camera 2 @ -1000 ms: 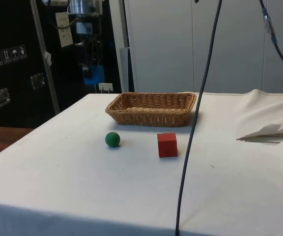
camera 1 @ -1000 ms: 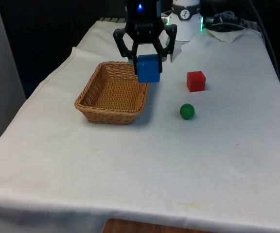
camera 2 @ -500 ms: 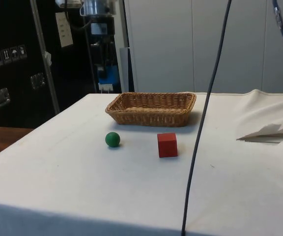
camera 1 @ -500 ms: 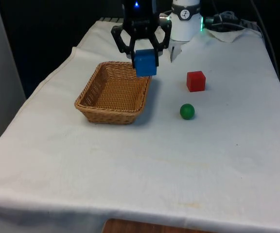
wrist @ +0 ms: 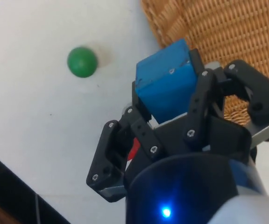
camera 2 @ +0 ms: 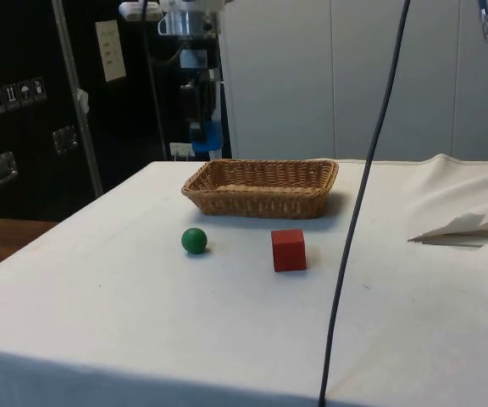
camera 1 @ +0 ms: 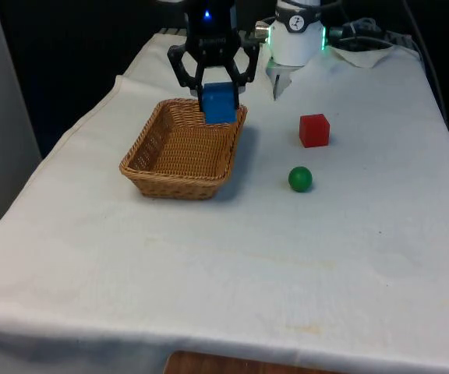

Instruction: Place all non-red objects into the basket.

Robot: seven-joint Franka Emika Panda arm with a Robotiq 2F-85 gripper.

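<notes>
— What did the table hold, from the front view's left?
— A woven brown basket (camera 1: pixel 179 152), then the black gripper (camera 1: pixel 213 95) above its far rim, fingers clamped on a plain blue block (camera 1: pixel 218 103) held in the air.
— And further right?
— A green ball (camera 1: pixel 300 178) and a red cube (camera 1: pixel 314 130) sat on the white cloth (camera 1: pixel 287 257), apart from each other and from the basket.

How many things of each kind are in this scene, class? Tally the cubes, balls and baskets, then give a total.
Cubes: 2 (blue cube in the gripper, red cube on the cloth)
Balls: 1 (green ball)
Baskets: 1 (basket)
Total: 4
</notes>
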